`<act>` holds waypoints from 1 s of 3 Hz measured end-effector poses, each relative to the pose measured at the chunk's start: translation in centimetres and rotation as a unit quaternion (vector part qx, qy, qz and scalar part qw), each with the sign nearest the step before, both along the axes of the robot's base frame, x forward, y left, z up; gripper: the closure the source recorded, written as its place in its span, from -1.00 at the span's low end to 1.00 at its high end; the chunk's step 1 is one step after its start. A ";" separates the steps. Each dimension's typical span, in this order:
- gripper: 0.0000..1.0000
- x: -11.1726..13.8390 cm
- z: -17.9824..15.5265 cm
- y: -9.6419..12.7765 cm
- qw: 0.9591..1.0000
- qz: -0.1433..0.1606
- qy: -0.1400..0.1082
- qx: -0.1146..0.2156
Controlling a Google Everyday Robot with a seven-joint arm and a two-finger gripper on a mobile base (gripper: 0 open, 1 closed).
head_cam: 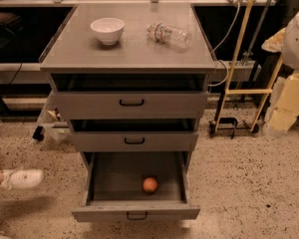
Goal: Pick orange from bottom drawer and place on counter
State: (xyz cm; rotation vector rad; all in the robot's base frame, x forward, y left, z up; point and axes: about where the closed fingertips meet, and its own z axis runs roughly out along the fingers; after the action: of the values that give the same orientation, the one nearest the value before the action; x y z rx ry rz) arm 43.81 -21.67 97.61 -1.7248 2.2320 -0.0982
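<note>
The gripper cannot be made out in view, so its grip cannot be told. Down in the open bottom drawer [114, 180] the orange [150, 184] lies right of middle. Up on the table [129, 56] are a bowl [107, 30] and a bottle [169, 34] on its side.

Smooth grey metal counter [134, 54] & bottom drawer [99, 213], smooth-skinned orange [150, 184], glossy white bowl [107, 30], clear plastic bottle [168, 35]

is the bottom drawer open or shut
Open: the bottom drawer is pulled far out, its floor showing with the orange on it.
</note>
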 end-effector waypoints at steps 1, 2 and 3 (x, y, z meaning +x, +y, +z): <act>-1.00 0.0 0.0 0.0 1.000 0.000 0.000 0.000; -1.00 0.9 -2.8 -0.6 1.000 0.000 0.009 0.022; -1.00 2.5 -11.9 -1.4 0.996 -0.006 0.048 0.070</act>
State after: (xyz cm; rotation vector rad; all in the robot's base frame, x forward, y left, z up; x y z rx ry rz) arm 46.28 -23.08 85.70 -1.6753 2.2580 0.1383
